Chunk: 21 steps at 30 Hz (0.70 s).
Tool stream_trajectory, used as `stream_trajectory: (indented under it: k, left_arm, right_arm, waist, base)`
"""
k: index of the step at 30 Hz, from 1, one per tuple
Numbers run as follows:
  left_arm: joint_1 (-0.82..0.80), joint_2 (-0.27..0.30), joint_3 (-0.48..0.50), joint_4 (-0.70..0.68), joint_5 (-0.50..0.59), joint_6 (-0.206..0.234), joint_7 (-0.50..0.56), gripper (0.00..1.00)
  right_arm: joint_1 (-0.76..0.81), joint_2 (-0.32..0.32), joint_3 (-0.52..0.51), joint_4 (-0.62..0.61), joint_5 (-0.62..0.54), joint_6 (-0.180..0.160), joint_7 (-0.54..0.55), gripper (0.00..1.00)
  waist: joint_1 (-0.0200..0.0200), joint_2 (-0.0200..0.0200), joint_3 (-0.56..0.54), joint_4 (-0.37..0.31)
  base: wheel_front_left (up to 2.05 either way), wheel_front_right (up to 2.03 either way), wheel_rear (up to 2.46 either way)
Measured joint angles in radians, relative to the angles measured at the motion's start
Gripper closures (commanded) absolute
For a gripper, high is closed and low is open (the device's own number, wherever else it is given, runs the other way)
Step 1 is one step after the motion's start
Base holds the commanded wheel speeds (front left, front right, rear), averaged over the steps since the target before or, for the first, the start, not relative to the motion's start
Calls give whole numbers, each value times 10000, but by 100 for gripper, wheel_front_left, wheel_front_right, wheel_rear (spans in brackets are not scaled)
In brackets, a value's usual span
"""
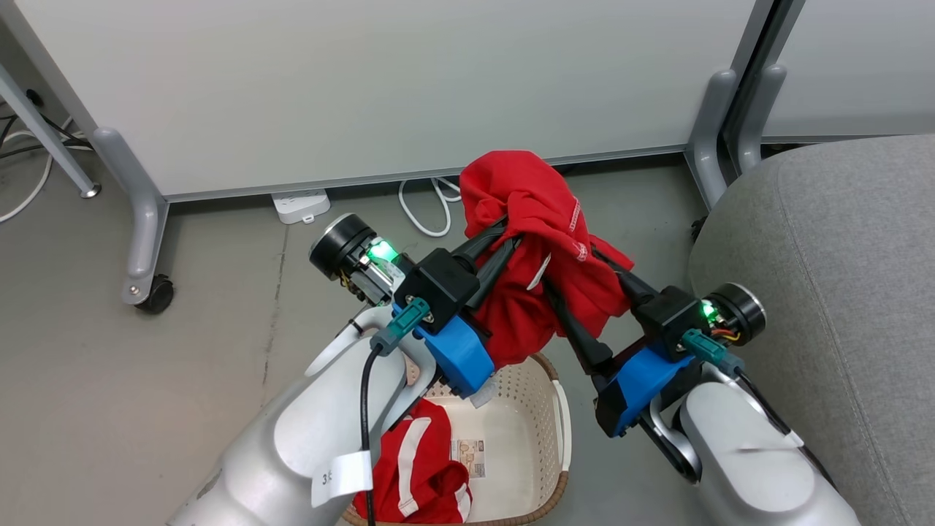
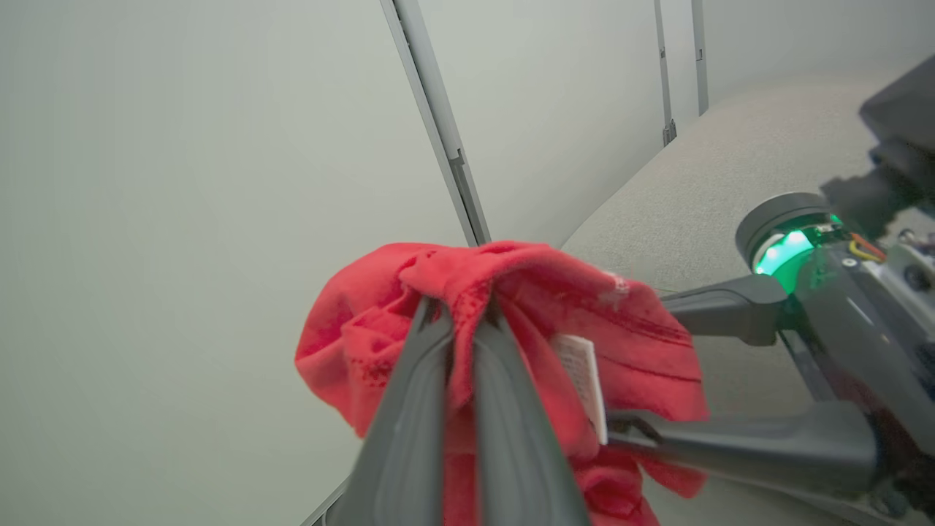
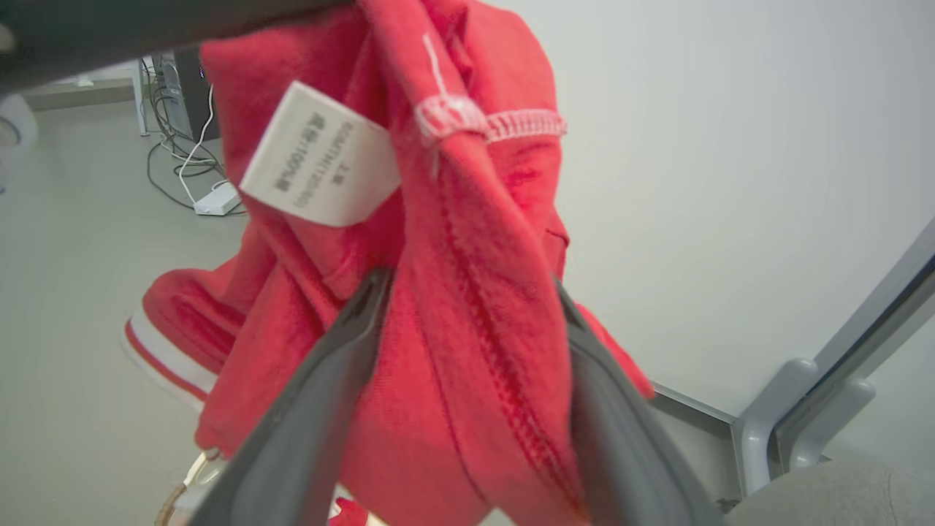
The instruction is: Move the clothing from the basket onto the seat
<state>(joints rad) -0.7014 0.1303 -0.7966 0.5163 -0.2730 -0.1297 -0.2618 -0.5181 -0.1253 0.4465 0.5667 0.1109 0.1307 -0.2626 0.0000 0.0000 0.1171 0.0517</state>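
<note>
Nearest are the two pale forearms, the left forearm point(image 1: 321, 431) and the right forearm point(image 1: 752, 460), the left one reaching out over the basket point(image 1: 561, 409), the right one over the floor beside the seat.

On the left, the left gripper point(image 2: 460, 321) is pinched almost closed on a thin fold of the held garment point(image 1: 533, 219). The garment hangs in the air above the basket's far rim. That fold looks small, so a quick swing could pull it free.

To its right, the right gripper point(image 3: 467, 307) has its fingers spread wide, with cloth between and over them. It seems to prop the garment rather than clamp it, though its tips are buried in fabric and I cannot be sure. If the left pinch slips, the garment would likely slide off. It could drop to the floor point(image 1: 606, 497) between basket and seat point(image 1: 840, 292), or fall back into the basket. Its hanging lower part is near the rim and might snag there.

The basket sits near, just left of centre. It holds the other garment point(image 1: 416, 467), bunched at its left end, and a small paper label point(image 1: 467, 447) on its bare bottom. The seat stands on the right, bare grey where seen.
</note>
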Motion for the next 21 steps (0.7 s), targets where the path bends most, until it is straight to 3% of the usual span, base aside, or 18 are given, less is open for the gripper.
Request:
stream_trajectory:
  k: [1, 19, 20, 21]
  left_arm:
    - [-1, 0, -12, 0, -2, 0, 2, 100]
    - [-2, 52, -90, 54, -84, -2, 0, 100]
    - [-2, 48, -75, 54, -86, -2, 2, 96]
    - [-1, 40, -65, 71, -94, -2, 0, 51]
  right_arm:
    - [-36, 15, 81, 90, 65, 0, 0, 100]
    - [-144, -25, 339, 211, 813, 0, 0, 100]
    - [-134, -23, 297, 190, 859, 0, 0, 100]
    - [-128, -21, 286, 180, 867, 0, 0, 100]
  waist:
    - [0, 0, -7, -8]
    - [0, 0, -141, -134]
    - [0, 0, -136, -139]
    - [0, 0, -134, -143]
  base:
    - [0, 0, 0]
    - [0, 0, 0]
    - [0, 0, 0]
    - [0, 0, 0]
